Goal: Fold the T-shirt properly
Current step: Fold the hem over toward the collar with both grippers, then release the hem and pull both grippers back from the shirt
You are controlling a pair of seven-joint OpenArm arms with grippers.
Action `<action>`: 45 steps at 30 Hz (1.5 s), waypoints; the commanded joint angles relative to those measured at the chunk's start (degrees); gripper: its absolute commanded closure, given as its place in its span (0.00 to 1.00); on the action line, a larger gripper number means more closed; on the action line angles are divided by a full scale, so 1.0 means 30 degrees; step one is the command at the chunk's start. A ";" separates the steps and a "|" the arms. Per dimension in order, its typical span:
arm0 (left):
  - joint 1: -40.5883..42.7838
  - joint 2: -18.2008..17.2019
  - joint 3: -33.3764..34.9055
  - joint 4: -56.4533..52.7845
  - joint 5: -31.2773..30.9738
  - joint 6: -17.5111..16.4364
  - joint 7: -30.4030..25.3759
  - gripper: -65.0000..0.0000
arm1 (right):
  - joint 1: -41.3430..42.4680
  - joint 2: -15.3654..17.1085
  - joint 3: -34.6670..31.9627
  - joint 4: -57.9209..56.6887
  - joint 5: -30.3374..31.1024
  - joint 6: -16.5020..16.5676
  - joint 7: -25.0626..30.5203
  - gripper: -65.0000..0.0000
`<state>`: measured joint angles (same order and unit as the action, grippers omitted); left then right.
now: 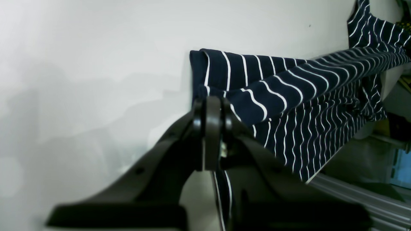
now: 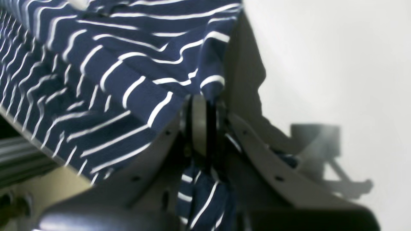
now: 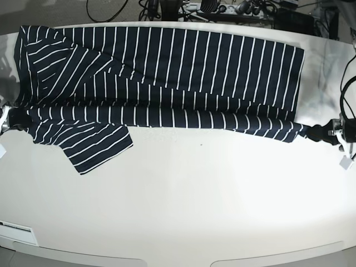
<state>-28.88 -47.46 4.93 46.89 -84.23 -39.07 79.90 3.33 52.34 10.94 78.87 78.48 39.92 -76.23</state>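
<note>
At the left edge of the base view, the right end effector (image 3: 12, 119) is pinched shut on the T-shirt (image 3: 167, 78), gripping a bunched bit of hem where the sleeve side of the garment meets the near edge; its wrist view shows striped cloth trapped between the closed fingers and a tail hanging below them. The shirt lies spread across the far half of the white surface (image 3: 183, 200), stretched sideways, with one sleeve (image 3: 94, 147) flopped toward the camera. Its near edge looks pulled taut into a straight rolled line, probably so a clean lengthwise fold can be carried over in one sweep. At the right edge, the left end effector (image 3: 314, 132) is likewise clamped on the opposite corner of that same edge, fabric nipped between its shut fingers. Cables (image 3: 167, 8) crowd the area beyond the far edge, near the cloth's back border. The loose sleeve could drag or crumple during a fold
</note>
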 commanded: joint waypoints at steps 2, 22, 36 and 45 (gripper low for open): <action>-0.0437 -0.0634 -0.0109 0.0262 -0.0258 -0.0051 0.0034 1.00 | 0.0313 0.0656 0.0248 0.0270 -0.0270 0.0026 0.0087 1.00; 0.2127 -0.0321 -0.0109 0.0255 -0.0258 0.1464 0.0034 1.00 | -0.1588 0.0546 0.0248 0.0262 -0.2834 0.0026 0.2069 1.00; 0.2120 -0.0415 -0.0117 0.0255 -0.0258 0.2098 0.0034 1.00 | -0.2302 0.0539 0.0248 0.0262 -0.3818 0.0015 0.2273 1.00; 0.2120 -0.0430 -0.0117 0.0255 -0.0258 0.2346 0.0034 0.38 | -0.2878 0.0736 0.0248 0.0306 -0.3483 -0.0051 0.2171 0.45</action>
<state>-21.76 -47.44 4.84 47.22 -86.02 -32.10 79.22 -6.28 52.53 10.94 79.11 67.22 39.51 -70.26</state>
